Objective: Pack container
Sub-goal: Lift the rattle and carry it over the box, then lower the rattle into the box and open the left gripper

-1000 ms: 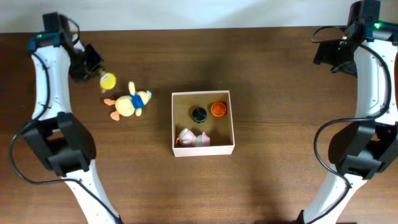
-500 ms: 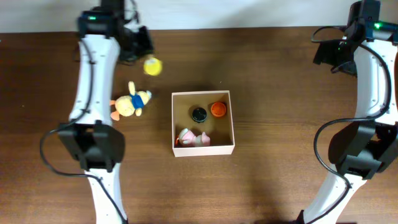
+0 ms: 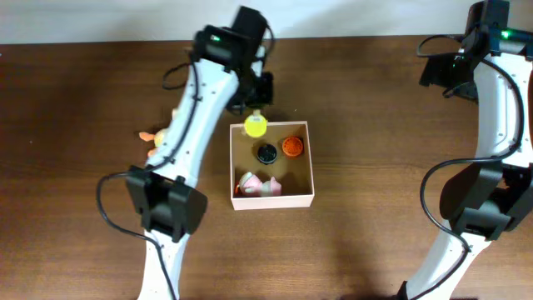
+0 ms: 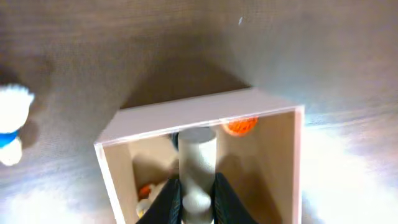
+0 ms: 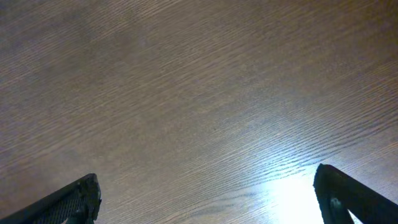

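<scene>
Container (image 3: 271,201) back rim under left gripper (image 4: 196,200), which clamps yellow toy (image 3: 256,127).

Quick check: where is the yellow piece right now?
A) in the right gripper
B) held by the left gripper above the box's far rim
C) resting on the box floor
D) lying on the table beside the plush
B: the left gripper is closed on the yellow piece, which hangs over the far rim of the container.

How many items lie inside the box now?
3: black item at the back, orange item beside it, pink toy in front. The left gripper holds a yellow piece over the box rim.
</scene>
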Available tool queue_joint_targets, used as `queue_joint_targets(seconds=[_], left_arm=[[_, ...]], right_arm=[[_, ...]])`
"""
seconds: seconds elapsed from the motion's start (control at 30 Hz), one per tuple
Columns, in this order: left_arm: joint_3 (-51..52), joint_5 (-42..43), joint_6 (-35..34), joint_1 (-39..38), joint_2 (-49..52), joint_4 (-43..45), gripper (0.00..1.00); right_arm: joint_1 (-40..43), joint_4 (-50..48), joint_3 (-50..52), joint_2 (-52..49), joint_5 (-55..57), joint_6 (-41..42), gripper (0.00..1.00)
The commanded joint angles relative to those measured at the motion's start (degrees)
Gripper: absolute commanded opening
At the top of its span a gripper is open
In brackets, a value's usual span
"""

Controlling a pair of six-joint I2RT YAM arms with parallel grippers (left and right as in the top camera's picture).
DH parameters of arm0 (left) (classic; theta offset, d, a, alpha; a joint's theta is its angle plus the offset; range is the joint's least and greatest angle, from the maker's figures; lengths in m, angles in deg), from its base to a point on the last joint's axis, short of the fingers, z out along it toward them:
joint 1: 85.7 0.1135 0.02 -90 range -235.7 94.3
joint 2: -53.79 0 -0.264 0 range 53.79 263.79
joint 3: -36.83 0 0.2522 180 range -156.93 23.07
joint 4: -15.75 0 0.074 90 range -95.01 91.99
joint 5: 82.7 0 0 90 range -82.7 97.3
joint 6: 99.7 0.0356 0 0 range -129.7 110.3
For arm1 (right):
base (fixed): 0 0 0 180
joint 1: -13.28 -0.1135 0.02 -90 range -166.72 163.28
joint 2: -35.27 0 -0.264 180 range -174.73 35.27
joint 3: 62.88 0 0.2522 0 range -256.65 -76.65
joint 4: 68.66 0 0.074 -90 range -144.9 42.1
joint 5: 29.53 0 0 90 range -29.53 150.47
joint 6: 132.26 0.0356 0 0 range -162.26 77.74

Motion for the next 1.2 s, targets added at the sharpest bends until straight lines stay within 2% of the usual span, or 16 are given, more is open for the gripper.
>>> queue_joint_targets(seconds=[0.0,0.23,0.57,1.17], left_arm=[[-1.0,-9.1,-1.0,-1.8,0.4,-2.2,0.06],[4.2,-14.2,-7.8,-3.1,0.5,-1.6,0.05],[18.3,-13.9,-9.6,-3.2,0.5,6.1,0.02],[19.1,-11.0,-14.1,-5.9,0.5,3.7,0.02]], right_arm=[[0.0,0.0,0.1,0.8,0.1,0.7,0.99],[0.0,0.0,0.1,0.8,0.1,0.7,0.99],[0.0,0.0,0.1,0.8,0.1,0.7,0.99],[0.0,0.0,0.1,0.8,0.1,0.7,0.99]])
